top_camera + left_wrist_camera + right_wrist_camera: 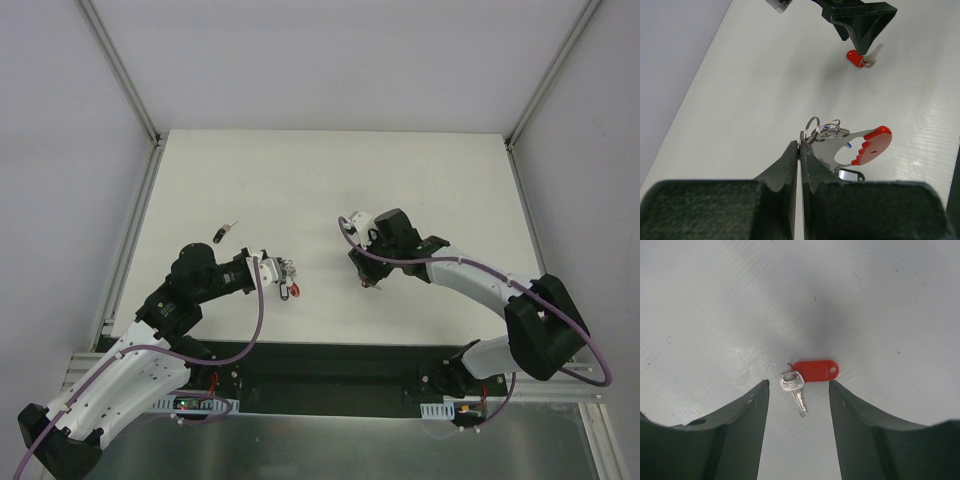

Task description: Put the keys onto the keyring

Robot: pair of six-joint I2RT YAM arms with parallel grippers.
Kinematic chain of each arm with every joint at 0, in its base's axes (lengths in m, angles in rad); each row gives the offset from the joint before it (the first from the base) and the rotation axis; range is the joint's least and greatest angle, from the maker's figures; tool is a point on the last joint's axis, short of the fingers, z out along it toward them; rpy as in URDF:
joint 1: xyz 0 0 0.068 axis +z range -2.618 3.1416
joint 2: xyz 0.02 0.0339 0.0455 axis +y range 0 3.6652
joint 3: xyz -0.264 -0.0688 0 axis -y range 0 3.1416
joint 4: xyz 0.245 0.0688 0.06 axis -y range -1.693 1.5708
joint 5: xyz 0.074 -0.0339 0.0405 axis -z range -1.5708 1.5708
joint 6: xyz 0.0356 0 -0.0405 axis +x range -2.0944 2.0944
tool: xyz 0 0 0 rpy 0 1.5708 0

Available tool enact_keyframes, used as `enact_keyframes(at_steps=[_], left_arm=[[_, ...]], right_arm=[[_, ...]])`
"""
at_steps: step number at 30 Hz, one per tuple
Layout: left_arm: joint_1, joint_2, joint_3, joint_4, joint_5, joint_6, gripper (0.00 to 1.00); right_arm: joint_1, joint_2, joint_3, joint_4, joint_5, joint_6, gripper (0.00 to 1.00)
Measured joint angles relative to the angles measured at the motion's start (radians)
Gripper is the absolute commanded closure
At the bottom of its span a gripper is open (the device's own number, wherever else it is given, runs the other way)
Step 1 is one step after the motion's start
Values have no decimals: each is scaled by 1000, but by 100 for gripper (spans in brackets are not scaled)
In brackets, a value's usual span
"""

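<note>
My left gripper (800,145) is shut on one ring of the keyring (826,131), a cluster of silver rings joined to a silver piece with a red curved clip (873,145). It holds this well above the table, seen in the top view (292,283). A speck of blue shows among the rings. The key with the red tag (815,371) and silver blade (796,389) lies flat between the fingers of my open right gripper (797,390), which hovers just above it (365,277). It also shows in the left wrist view (860,58). The black key (222,235) lies at the left.
The white table (440,180) is walled by grey panels with metal rails at the left and right edges. A small black-framed tag (850,175) hangs beside the clip. The two grippers stand a few hands' widths apart.
</note>
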Motion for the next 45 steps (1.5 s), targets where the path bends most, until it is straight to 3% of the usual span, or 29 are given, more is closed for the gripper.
enact_keyframes(at_steps=[9, 24, 45], left_arm=[[0, 2, 0, 0, 0, 0, 100], [0, 8, 0, -1, 1, 0, 100], [0, 24, 0, -2, 17, 0, 100]], right_arm=[[-2, 40, -28, 84, -21, 39, 64], [-2, 56, -141, 163, 6, 161, 69], [-2, 50, -162, 241, -1, 114, 71]])
